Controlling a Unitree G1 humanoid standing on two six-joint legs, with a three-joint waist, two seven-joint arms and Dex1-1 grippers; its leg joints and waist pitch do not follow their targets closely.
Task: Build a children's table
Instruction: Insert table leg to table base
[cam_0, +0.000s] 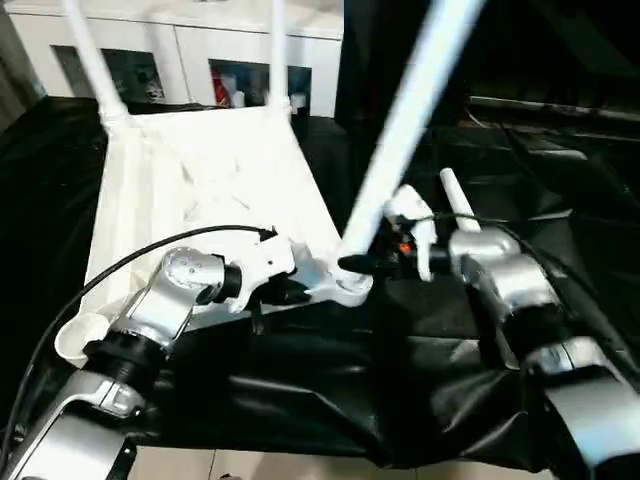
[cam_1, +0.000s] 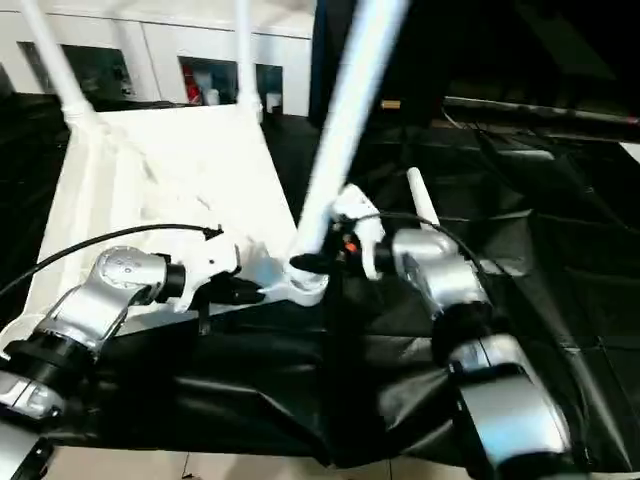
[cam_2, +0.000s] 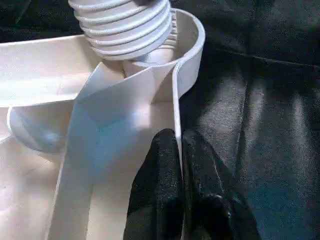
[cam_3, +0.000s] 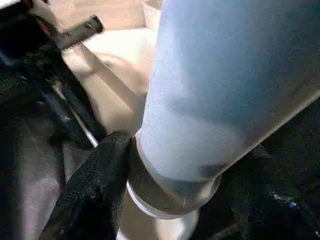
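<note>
Clearly the third leg (cam_0: 405, 120) was going in: right claw (cam_3: 150, 165) gripped it, tilted, at the tabletop's (cam_0: 200, 170) near corner socket (cam_2: 187, 45); left claw (cam_2: 177, 165) pinched the rim. Next: straighten and screw down.

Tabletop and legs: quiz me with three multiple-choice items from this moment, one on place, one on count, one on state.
1. Where is the right gripper?
A. On the leg just above the near right socket
B. On the cabinet
C. On the floor

2. How many legs already stand in the far sockets?
A. None
B. Two
C. Four

3. What is the left gripper doing?
A. Hanging open in the air
B. Holding a loose leg
C. Pinching the tabletop rim

Answers: 1 A, black fingers flank the leg's base at the socket. 2 B, far left leg and far right leg rise there. 3 C, the fingers close on the thin rim wall.
</note>
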